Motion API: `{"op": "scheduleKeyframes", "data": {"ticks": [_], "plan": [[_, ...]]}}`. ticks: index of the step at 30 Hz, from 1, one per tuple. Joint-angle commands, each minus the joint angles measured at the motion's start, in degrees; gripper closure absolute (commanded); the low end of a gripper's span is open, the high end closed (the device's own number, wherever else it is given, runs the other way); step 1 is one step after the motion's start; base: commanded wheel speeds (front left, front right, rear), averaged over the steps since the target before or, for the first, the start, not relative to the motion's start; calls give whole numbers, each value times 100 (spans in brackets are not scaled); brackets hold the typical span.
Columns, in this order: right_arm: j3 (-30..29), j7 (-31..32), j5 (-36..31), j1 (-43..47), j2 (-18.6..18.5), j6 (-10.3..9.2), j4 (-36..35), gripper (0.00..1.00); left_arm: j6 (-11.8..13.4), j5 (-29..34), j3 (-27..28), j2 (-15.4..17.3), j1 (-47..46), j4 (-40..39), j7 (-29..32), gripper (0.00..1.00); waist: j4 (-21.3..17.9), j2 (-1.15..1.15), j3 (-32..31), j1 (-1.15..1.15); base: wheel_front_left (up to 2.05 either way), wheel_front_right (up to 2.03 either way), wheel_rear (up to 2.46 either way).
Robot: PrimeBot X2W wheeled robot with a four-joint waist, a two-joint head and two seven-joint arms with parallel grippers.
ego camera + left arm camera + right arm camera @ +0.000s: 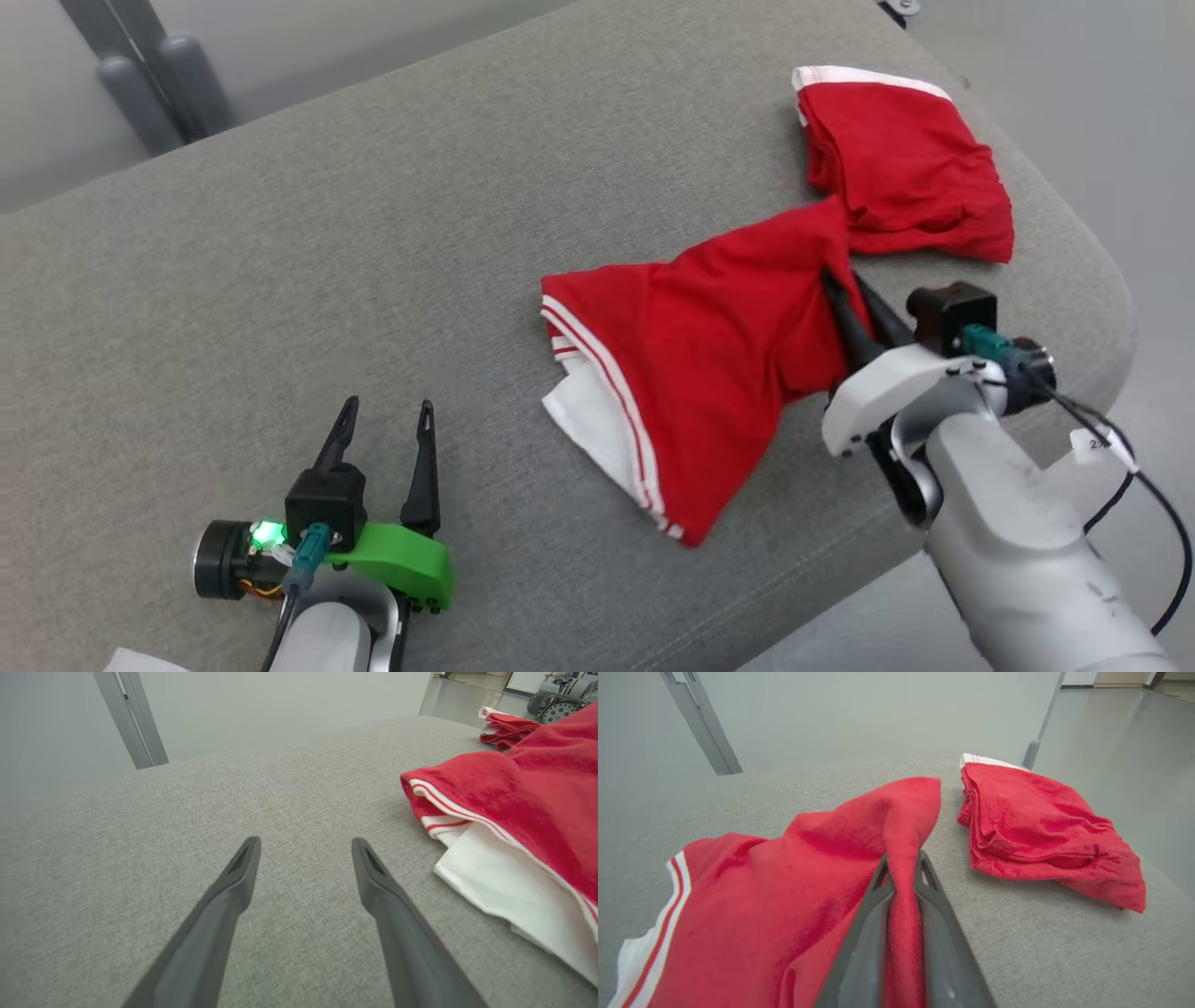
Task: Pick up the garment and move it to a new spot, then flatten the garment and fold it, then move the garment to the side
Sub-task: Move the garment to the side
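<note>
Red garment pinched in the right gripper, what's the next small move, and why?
Probably raise the right gripper and carry the red garment left, over the open grey surface. It is shut on a raised fold, the rest lies slack, and a second red garment sits close by. The left gripper is open, holding nothing.

Garment [523, 779] cut by left wrist view's right edge, right hand [840, 285] tips buried in cloth
</note>
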Motion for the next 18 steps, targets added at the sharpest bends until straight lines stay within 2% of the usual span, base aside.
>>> {"op": "scheduleKeyframes", "data": {"ticks": [1,4,8,13,17,18], "plan": [[-134,-14,-160,-267,-124,-12,80,100,-13,114,35,43,-109,6,3,0,410,0,284,0,0,0,0],[-449,-14,-587,-696,-449,-12,318,100,-25,186,56,45,-218,-9,3,0,682,0,419,0,0,0,0],[-1180,-14,-1163,-1217,-911,-12,787,100,-47,215,77,43,-279,-53,3,0,1026,0,552,0,0,0,0],[-2443,-14,-1896,-1593,-1539,-12,1292,100,-26,224,78,41,-333,-88,3,0,1424,0,681,0,0,0,0],[-3415,-14,-2590,-1696,-1824,-12,1361,100,1,238,114,39,-343,-110,3,0,1652,0,743,0,0,0,0],[-3636,-14,-2739,-1697,-1859,-12,1367,75,6,237,118,39,-341,-115,3,0,1694,0,754,0,0,0,0]]}}
